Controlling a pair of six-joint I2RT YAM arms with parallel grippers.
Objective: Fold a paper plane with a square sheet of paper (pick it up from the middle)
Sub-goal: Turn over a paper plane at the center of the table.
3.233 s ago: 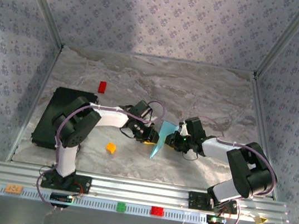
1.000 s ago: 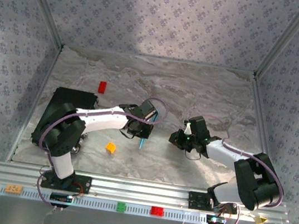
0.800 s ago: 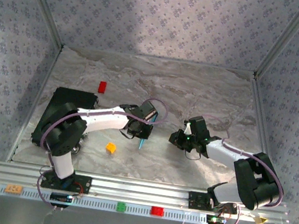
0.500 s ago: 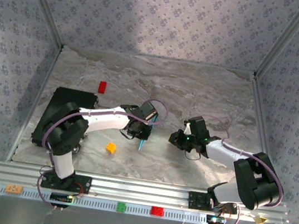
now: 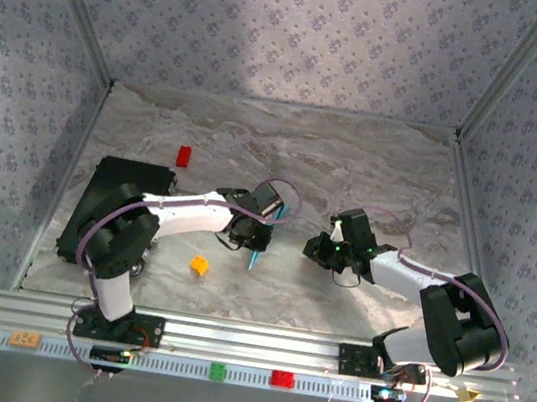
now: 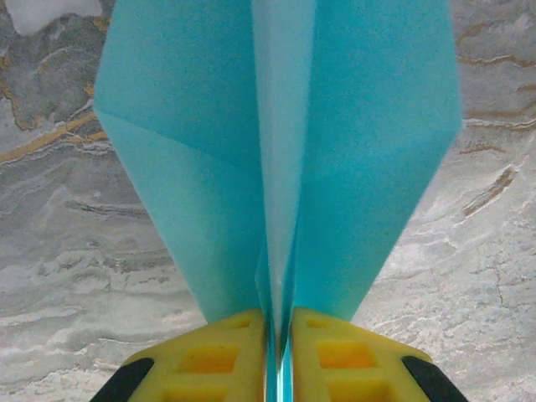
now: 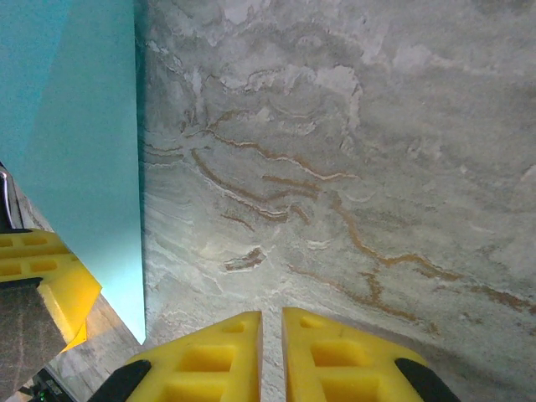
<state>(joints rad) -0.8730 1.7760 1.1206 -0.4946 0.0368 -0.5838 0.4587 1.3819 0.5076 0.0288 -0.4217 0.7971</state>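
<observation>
**Plane held by the left gripper alone, turned edge-on**

The marbled grey table (image 5: pixel 355 163) and the black rectangular slab (image 5: pixel 87 196) at its left edge lie as they did three seconds ago. The arms have changed. Back then both grippers met at the middle of the table with a broad blue triangle of paper between them. Now they stand apart.

The left gripper (image 5: pixel 254 243) has swung a little to the left and turned. From above, the slim light-blue folded paper plane (image 5: pixel 255 258) shows as a thin sliver just below it, over the table's middle. In the left wrist view the yellow fingers (image 6: pixel 209 356) are clamped on the plane's centre fold. Its two wings (image 6: pixel 368 126) spread away from them above the marble.

The right gripper (image 5: pixel 318 252) has drawn back to the right and sits near the plane without touching it. In its wrist view the fingers (image 7: pixel 335 352) are together but for a thin slit, with nothing between them. The blue paper (image 7: pixel 84 126) stands at the left edge of that view.

Over the last second hardly anything has shifted.

The small red block (image 5: pixel 183 155) behind the slab and the small orange block (image 5: pixel 199 266) in front of the left arm have stayed put.
</observation>
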